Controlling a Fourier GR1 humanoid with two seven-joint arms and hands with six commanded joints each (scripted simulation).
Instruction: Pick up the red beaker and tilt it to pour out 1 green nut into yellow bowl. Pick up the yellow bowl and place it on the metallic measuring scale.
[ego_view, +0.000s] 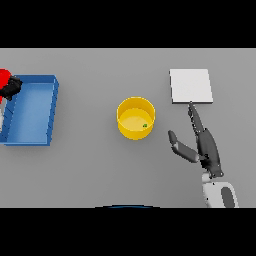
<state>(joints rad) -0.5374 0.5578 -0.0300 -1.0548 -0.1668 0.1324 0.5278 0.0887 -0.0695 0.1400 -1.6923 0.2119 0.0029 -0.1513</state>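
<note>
A round yellow bowl (135, 118) with smooth, upright walls stands near the middle of the flat grey worktop (100, 170); a small green nut (145, 125) lies inside it toward its right wall. To the right, well apart from the bowl, a flat, pale square scale (191, 85) lies on the worktop. The right hand (204, 146) rests just below the scale, dark fingers straight, thumb spread, holding nothing. At the far left the left hand (12, 86) is curled round the red beaker (4, 78) above a rectangular blue tray (52, 107).
</note>
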